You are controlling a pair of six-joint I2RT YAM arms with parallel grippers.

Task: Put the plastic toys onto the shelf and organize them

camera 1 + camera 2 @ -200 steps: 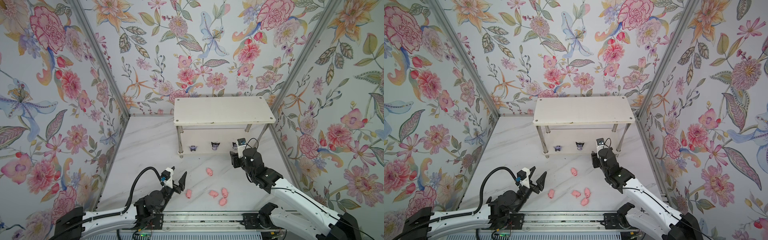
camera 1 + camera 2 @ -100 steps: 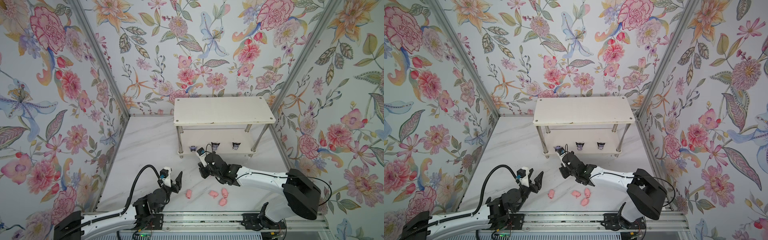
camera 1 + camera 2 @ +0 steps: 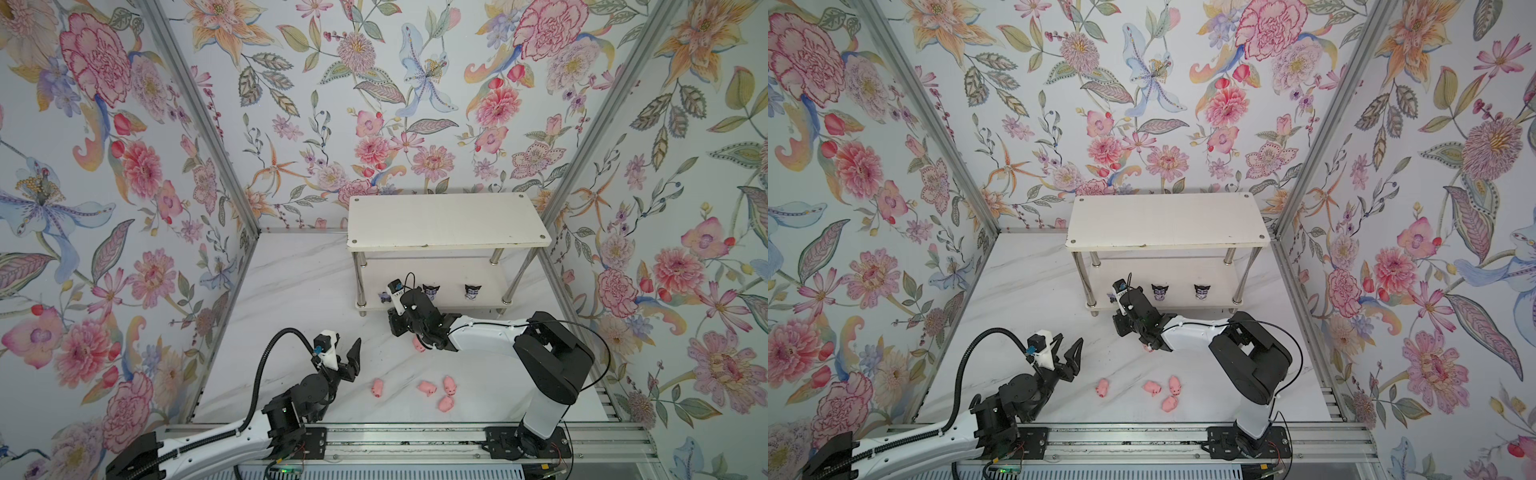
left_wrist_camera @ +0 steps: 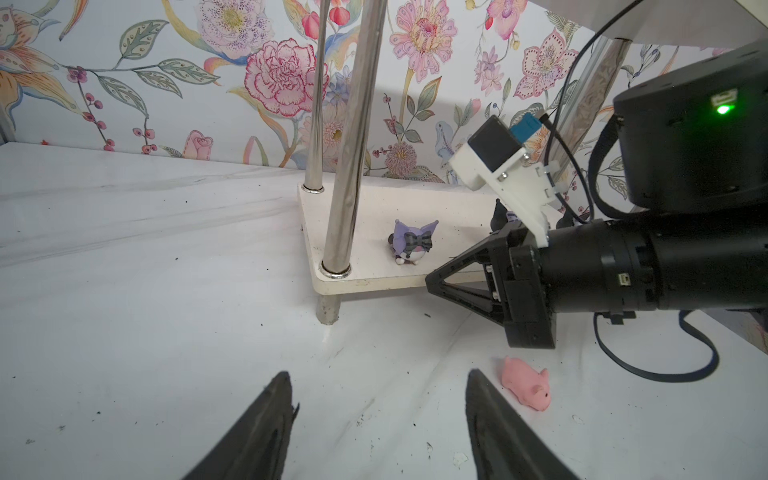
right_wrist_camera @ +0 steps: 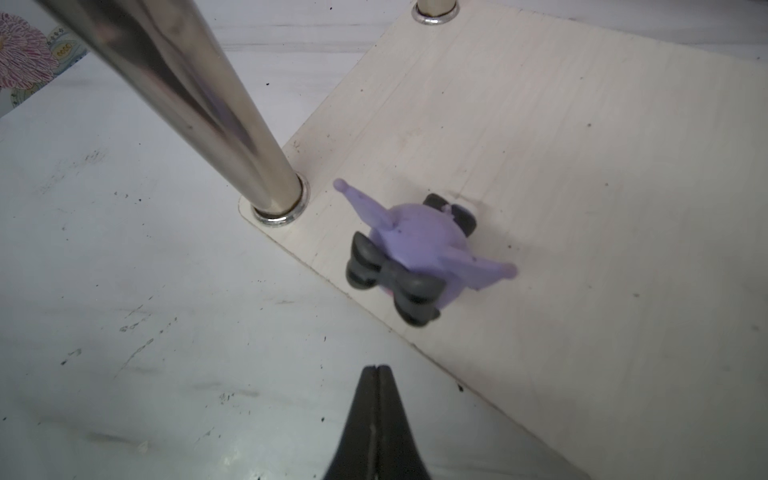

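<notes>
Three figurines (image 3: 431, 291) stand on the lower board of the shelf (image 3: 446, 222); five pink pigs (image 3: 427, 387) lie unplaced on the tabletop (image 3: 299, 291). The right gripper (image 5: 377, 372) is pressed together and empty just before the corner figurine, and the left gripper (image 4: 377, 376) is spread and empty. The surface is white, marbled and speckled, and the walls (image 3: 415, 83) are floral-papered.

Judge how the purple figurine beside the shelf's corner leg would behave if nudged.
The purple figurine probably tips easily: a big round head with wide ears sits over tiny feet. It likely slides, since the lower board looks smooth. It looks like hard plastic, so the shut right gripper should not dent it.
</notes>
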